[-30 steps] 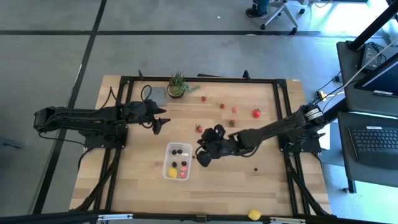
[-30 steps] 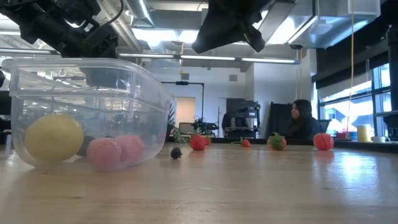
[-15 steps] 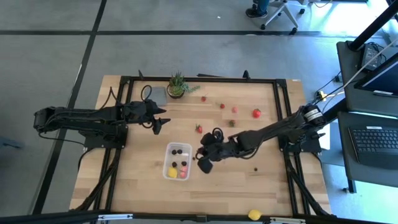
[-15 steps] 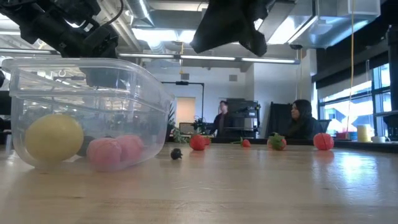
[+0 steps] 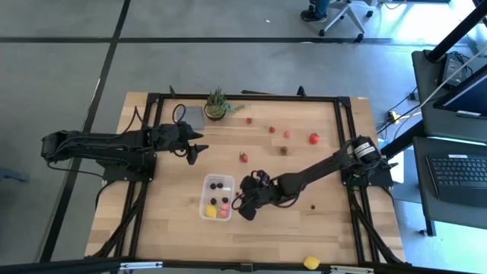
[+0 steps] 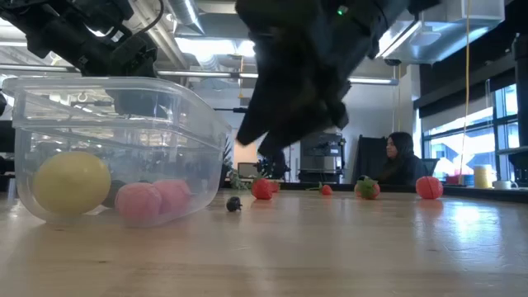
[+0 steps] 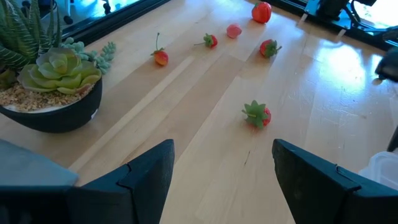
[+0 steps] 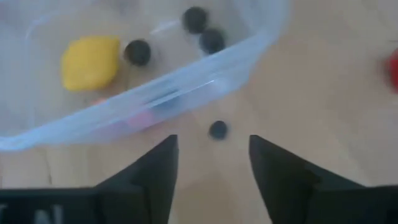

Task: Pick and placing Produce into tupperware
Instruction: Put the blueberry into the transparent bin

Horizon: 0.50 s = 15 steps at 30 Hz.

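The clear tub (image 5: 217, 196) stands near the table's middle. It holds a yellow lemon (image 8: 91, 61), pink strawberries (image 6: 140, 202) and dark berries (image 8: 137, 52). One dark berry (image 8: 217, 129) lies on the wood just outside the tub's right wall. My right gripper (image 5: 245, 205) hangs open over that berry with a finger on either side, touching nothing. My left gripper (image 5: 194, 149) waits open left of the tub, above the table. Red strawberries (image 5: 243, 157) are scattered toward the far edge.
A potted green plant (image 5: 217, 104) and a flat grey square (image 5: 192, 116) sit at the far edge. More strawberries (image 5: 313, 138) lie far right, a dark berry (image 5: 313, 205) on the near side of my right arm, and a lemon (image 5: 310, 262) at the near edge. People show in the room behind.
My right gripper has moved toward the near edge and the tub and has come down close to the table beside the tub's right wall. The left arm has kept still.
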### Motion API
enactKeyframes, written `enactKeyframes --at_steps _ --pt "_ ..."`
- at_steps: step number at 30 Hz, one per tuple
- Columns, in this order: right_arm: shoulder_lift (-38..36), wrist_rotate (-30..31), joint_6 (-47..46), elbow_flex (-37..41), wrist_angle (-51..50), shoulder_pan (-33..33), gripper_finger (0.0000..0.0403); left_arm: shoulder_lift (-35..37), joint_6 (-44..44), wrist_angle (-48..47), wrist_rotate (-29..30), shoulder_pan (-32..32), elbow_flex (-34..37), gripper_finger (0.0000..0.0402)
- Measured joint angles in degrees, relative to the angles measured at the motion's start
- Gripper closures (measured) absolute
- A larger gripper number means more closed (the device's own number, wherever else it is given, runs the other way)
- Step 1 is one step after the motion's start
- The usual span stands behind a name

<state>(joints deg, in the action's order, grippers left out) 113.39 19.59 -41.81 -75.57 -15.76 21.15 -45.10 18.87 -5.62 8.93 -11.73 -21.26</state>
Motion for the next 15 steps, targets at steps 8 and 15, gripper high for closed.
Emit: enactKeyframes --at_steps 8,15 --pt "6.2 0.0 10.7 0.0 3.5 0.9 0.0164 0.0 0.0 0.0 0.0 0.0 0.0 0.014" --pt "8.9 0.6 12.2 -0.1 5.2 0.8 0.0163 0.0 0.0 -0.1 0.0 0.0 0.0 0.014"
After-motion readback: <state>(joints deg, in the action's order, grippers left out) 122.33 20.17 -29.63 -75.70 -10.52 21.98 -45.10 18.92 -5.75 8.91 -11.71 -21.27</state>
